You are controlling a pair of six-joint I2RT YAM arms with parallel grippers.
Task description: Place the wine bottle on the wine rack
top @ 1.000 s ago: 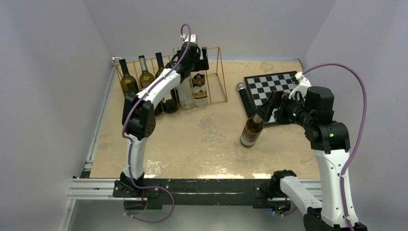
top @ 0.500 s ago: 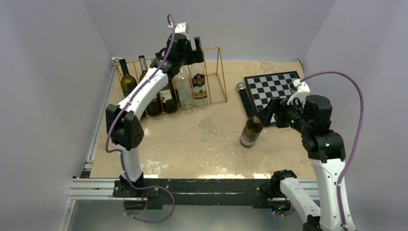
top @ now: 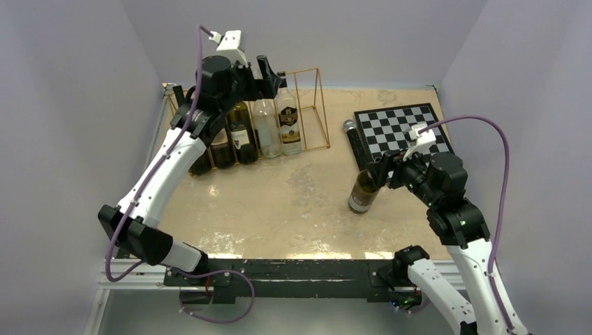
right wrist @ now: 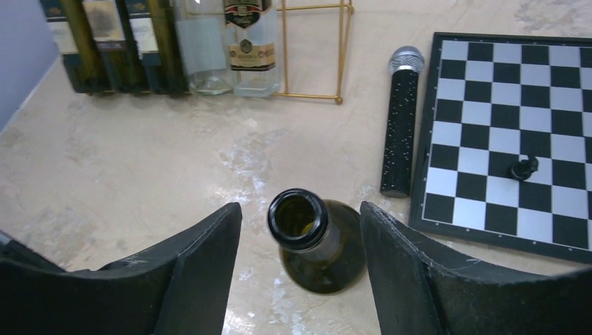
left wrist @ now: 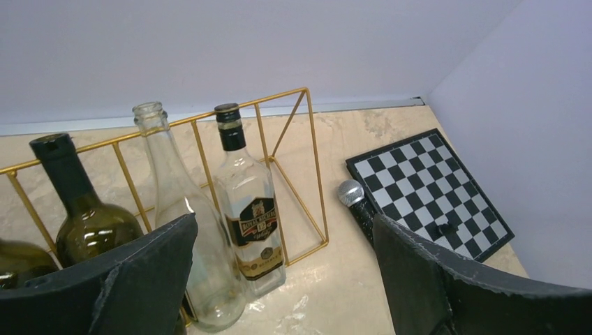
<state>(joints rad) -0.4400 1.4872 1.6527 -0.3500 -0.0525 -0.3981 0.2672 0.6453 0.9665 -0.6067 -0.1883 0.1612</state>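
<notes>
A dark green wine bottle [top: 364,192] stands upright and uncorked on the table, left of the chessboard. My right gripper [top: 378,172] straddles its neck. In the right wrist view the bottle's mouth [right wrist: 299,220] sits between the two fingers with a gap on each side, so the right gripper [right wrist: 300,213] is open. The gold wire wine rack [top: 317,91] stands at the back left with several bottles upright in it; its right-hand end slot [left wrist: 307,139] has nothing in it. My left gripper [top: 269,70] hangs open above the rack with nothing in it [left wrist: 283,223].
A black-and-white chessboard [top: 398,129] lies at the back right with one dark piece [right wrist: 523,167] on it. A black microphone [top: 351,139] lies along its left edge [right wrist: 401,132]. Grey walls close in the table on three sides.
The left arm has lifted up and back to the left, away from the bottles in the rack, staying open. The right gripper's jaws have narrowed around the bottle's neck.
</notes>
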